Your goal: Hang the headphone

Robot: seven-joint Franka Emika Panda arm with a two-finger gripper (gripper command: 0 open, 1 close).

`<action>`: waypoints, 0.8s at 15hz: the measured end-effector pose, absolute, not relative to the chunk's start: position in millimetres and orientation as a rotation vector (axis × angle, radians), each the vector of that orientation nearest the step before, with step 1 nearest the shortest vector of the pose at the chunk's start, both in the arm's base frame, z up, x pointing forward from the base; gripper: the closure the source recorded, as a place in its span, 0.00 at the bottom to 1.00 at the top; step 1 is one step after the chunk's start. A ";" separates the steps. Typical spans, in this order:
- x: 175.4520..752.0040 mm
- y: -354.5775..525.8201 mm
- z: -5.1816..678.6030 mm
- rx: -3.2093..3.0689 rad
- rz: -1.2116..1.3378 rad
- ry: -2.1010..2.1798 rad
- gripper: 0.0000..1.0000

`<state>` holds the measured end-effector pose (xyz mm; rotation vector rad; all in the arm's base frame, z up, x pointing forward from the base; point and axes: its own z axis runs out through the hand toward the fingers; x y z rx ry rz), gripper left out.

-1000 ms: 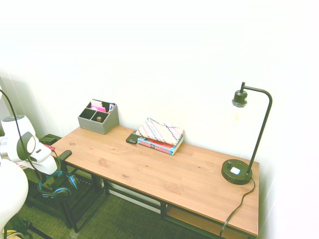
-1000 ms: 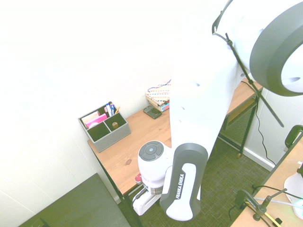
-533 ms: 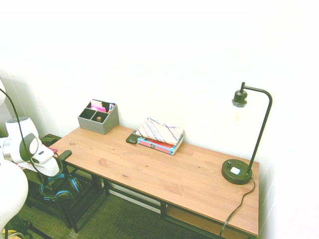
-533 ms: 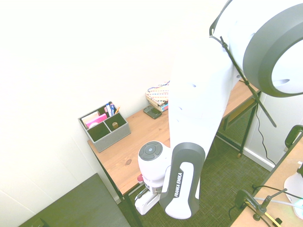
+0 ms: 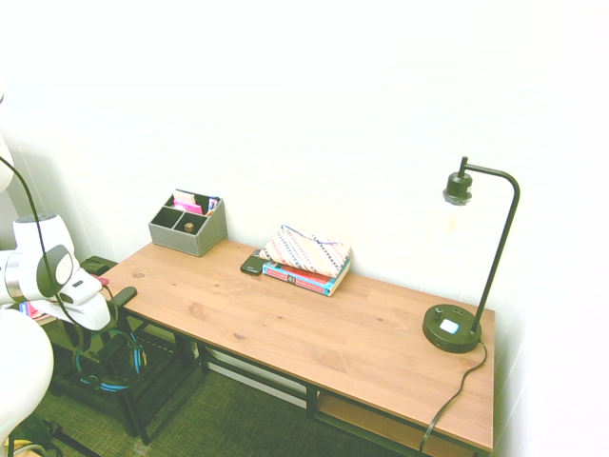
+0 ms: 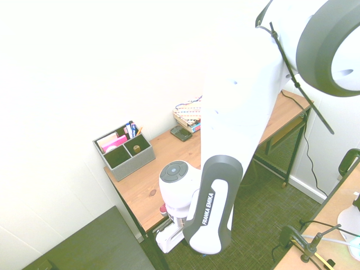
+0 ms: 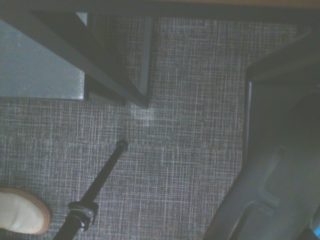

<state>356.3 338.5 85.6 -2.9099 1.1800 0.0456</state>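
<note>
Headphone [image 5: 107,367] now hanging lower off the desk [image 5: 314,328] end, tool [image 5: 98,324] still close by (pointing down), opening unclear

A wooden desk [image 5: 314,328] bears a grey organizer [image 5: 187,225], stacked books [image 5: 306,257] and a black lamp [image 5: 466,267].

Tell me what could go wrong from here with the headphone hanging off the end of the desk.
1. The headphone dangles low beside the desk end, under the dark hook. How firmly it sits there is hidden, so it might slip off onto the carpet.
2. The gripper hangs right above it, close to the hook. Pulling away could snag the blue band and drag the headphone off.
</note>
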 end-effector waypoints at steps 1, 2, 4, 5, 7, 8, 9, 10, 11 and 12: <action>358.2 337.1 94.5 -2.924 0.075 1.165 0.00; 362.3 330.9 107.2 -2.942 0.109 1.153 0.00; 376.0 304.7 145.4 -2.949 0.120 1.151 0.00; 385.4 287.7 167.2 -2.946 0.102 1.145 0.00; 404.4 251.1 212.9 -2.932 0.088 1.120 0.00; 409.0 231.0 233.6 -2.930 0.081 1.102 0.00; 410.3 210.4 251.3 -2.933 0.065 1.092 0.00; 411.1 189.0 268.2 -2.931 0.051 1.097 0.00; 411.2 165.8 285.3 -2.920 0.043 1.113 0.00; 410.8 142.3 301.5 -2.905 0.031 1.136 0.00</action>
